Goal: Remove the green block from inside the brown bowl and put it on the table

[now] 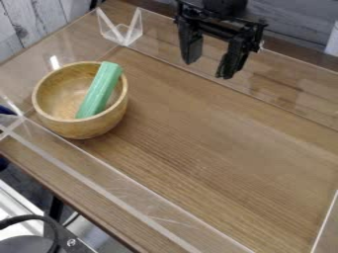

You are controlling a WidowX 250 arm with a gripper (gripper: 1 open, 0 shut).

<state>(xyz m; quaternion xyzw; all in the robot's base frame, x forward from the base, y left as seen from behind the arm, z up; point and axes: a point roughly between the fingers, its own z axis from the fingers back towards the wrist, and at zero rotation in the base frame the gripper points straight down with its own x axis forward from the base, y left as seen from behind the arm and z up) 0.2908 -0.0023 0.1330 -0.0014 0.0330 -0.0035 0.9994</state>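
Observation:
The green block [99, 89] lies tilted inside the brown bowl [59, 120], one end resting on the far rim. The bowl sits on the table [211, 148] at the left. My gripper [211, 54] hangs above the table's far side, well to the right of the bowl and apart from it. Its two black fingers stand spread, open, with nothing between them.
Clear acrylic walls [79, 168] edge the tabletop along the front and back. A clear bracket stands at the far left corner. A bare stretch of wood lies between the bowl and the gripper.

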